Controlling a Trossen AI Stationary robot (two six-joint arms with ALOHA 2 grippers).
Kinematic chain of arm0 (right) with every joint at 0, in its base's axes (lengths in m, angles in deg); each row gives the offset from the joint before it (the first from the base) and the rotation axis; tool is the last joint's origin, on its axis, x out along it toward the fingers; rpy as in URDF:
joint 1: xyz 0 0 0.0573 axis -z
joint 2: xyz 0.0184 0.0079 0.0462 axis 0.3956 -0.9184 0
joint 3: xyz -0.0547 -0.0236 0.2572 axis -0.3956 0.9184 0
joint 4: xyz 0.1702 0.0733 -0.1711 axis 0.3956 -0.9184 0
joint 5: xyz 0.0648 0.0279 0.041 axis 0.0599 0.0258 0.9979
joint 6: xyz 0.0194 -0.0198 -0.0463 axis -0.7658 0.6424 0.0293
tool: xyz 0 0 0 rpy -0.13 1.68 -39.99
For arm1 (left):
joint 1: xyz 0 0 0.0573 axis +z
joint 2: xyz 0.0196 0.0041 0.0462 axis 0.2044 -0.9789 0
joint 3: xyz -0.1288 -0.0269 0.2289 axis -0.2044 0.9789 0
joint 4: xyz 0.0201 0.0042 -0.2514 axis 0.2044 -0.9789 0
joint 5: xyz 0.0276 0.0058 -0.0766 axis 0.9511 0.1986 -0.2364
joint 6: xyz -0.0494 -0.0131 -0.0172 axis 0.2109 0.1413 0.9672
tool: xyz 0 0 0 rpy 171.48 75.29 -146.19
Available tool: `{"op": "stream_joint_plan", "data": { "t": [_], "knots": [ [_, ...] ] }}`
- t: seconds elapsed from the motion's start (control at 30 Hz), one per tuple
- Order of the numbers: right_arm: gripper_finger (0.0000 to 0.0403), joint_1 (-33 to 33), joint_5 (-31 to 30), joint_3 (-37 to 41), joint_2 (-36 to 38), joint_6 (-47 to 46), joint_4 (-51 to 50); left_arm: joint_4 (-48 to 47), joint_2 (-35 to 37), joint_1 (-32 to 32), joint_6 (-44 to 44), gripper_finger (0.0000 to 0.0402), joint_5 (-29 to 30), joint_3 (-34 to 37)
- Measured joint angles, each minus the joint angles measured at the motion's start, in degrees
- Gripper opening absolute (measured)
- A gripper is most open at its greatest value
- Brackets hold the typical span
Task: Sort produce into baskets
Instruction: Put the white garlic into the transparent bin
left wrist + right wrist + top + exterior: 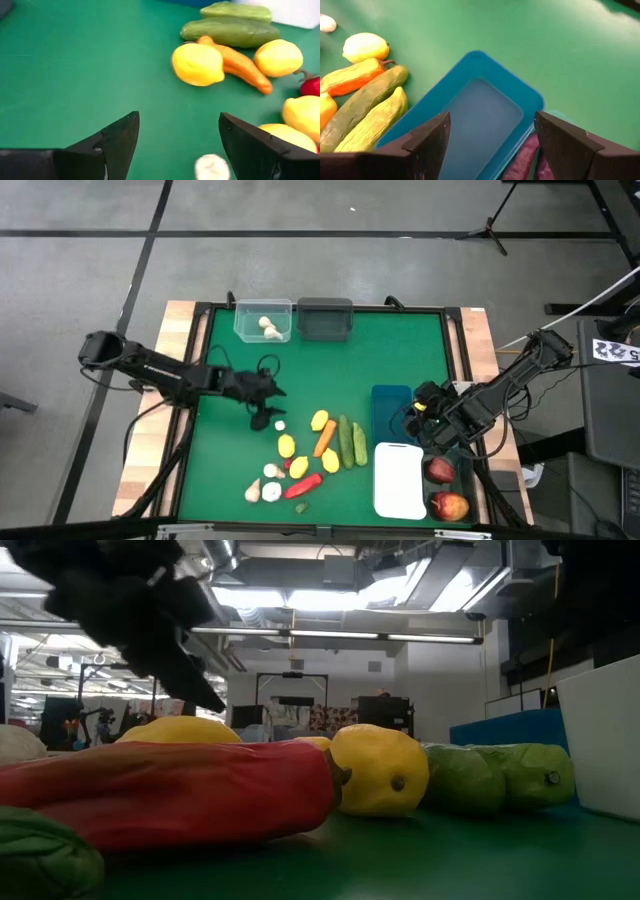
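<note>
The left gripper [177, 145], fingers apart and empty, hovers over a small white garlic bulb [280, 425] lying beside the lemon [319, 420]. Light, rounded and likely slick, the bulb invites a pinch across its middle. The right gripper [490, 145], also open, waits above the blue basket [480, 115].

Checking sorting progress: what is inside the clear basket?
The clear basket at the table's far edge holds two or three white garlic-like bulbs. Nothing else shows inside; no other view shows it.
</note>
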Motion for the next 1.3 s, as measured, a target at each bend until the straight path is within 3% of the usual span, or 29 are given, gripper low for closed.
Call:
{"op": "stream_joint_plan", "data": {
  "t": [0.23,0.53,0.7,1.07,1.3],
  "knots": [
    [0.0289,0.00,1.92,0.54,0.00,0.02,0.83,11.98,0.00,-12.23,6.74,0.0268,13.36,6.78],
    [0.0289,0.02,2.22,0.56,0.00,0.00,0.85,16.02,0.00,-18.49,6.03,0.0269,23.36,8.70],
    [0.0289,0.02,2.22,0.59,0.00,0.00,1.92,17.04,-3.49,-19.53,6.76,0.0269,23.66,8.70],
    [0.0289,0.02,2.25,0.59,0.01,0.00,2.10,30.89,-21.73,-19.50,8.31,0.0269,23.66,8.67],
    [0.0289,0.02,2.33,0.61,0.00,0.00,1.97,35.88,-28.54,-19.55,10.50,0.0269,24.15,8.61]
  ]
}}
